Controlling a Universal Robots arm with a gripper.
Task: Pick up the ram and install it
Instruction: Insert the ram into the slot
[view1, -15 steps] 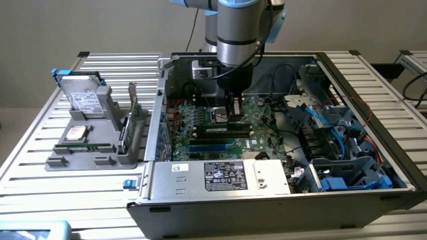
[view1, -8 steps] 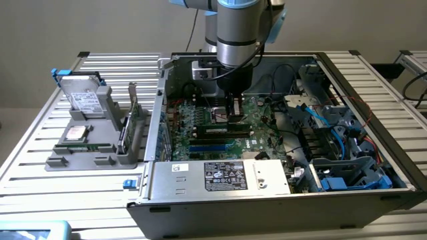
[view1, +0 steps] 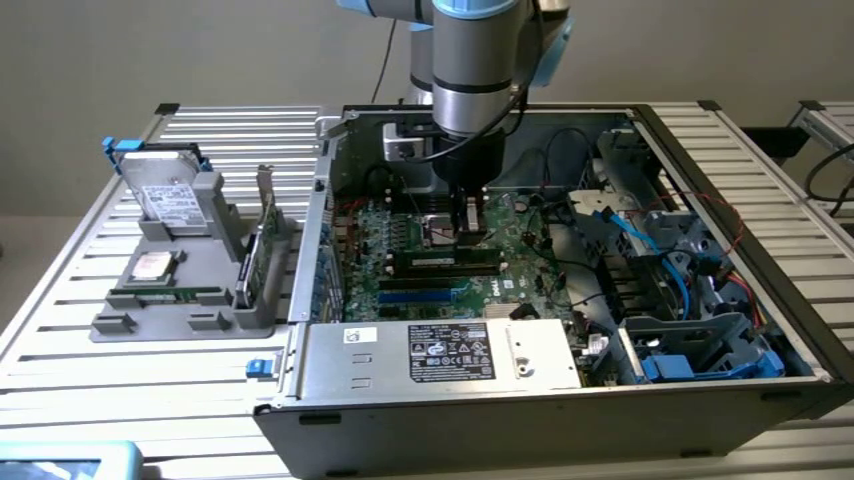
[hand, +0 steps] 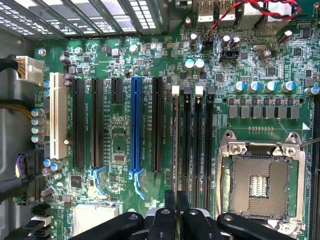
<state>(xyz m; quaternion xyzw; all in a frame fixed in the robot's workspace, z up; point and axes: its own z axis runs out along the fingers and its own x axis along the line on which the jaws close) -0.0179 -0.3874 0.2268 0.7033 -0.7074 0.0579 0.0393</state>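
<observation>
On my exterior view's left a grey fixture (view1: 120, 325) on the slatted table (view1: 147, 385), silver hard drive (view1: 167, 200) and green expansion card (view1: 274, 250) standing in it, centre an open computer case (view1: 534, 425), labelled power supply (view1: 441, 352), on my wrist feed a blue slot (hand: 135, 125), empty CPU socket (hand: 260, 185)

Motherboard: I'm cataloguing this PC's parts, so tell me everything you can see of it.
The motherboard is a green circuit board lying flat inside the open case. It carries one white slot, several black slots, one blue slot, four black memory slots side by side, and an empty CPU socket in a metal frame. Small round capacitors dot it. The shut gripper hangs over the memory slots; whether it touches them cannot be told.
</observation>
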